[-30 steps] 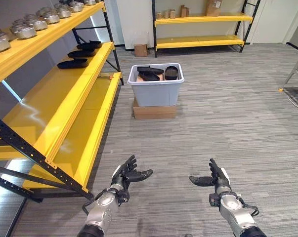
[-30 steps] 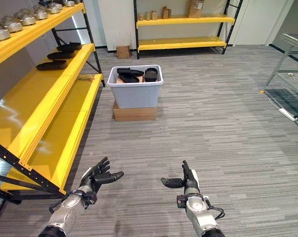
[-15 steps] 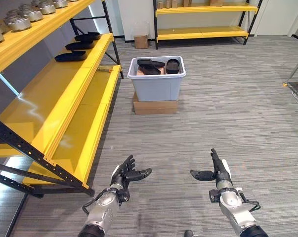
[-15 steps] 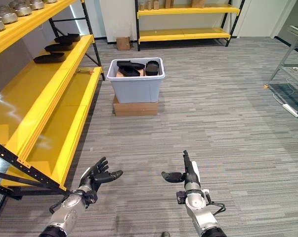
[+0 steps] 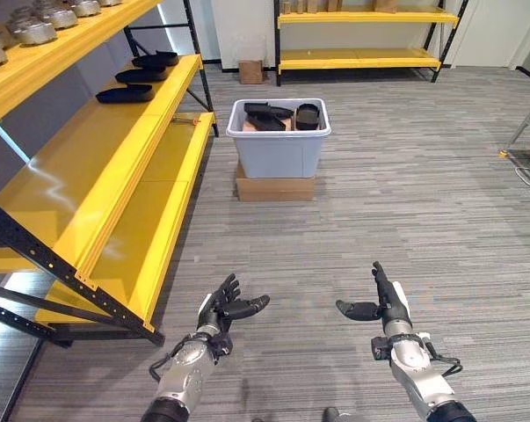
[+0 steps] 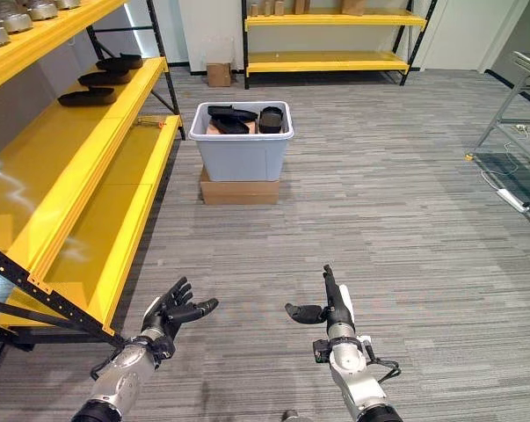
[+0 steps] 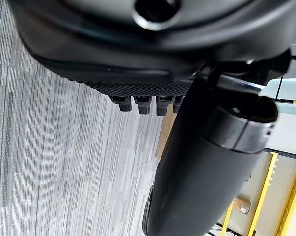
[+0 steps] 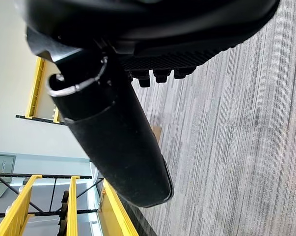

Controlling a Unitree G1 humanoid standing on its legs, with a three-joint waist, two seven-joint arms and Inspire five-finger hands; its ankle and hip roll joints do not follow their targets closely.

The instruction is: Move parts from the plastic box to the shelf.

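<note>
Both robot hands hang low in the frame over grey carpet, well apart, fingers spread wide and holding nothing: the left hand (image 5: 219,312) at lower left, the right hand (image 5: 383,303) at lower right. The grey plastic box (image 5: 279,154) sits at upper centre on a flat cardboard box (image 5: 275,188), dark parts (image 5: 269,115) inside. A yellow shelf (image 5: 89,167) fills the left side, with three dark parts (image 5: 124,92) on its middle level.
</note>
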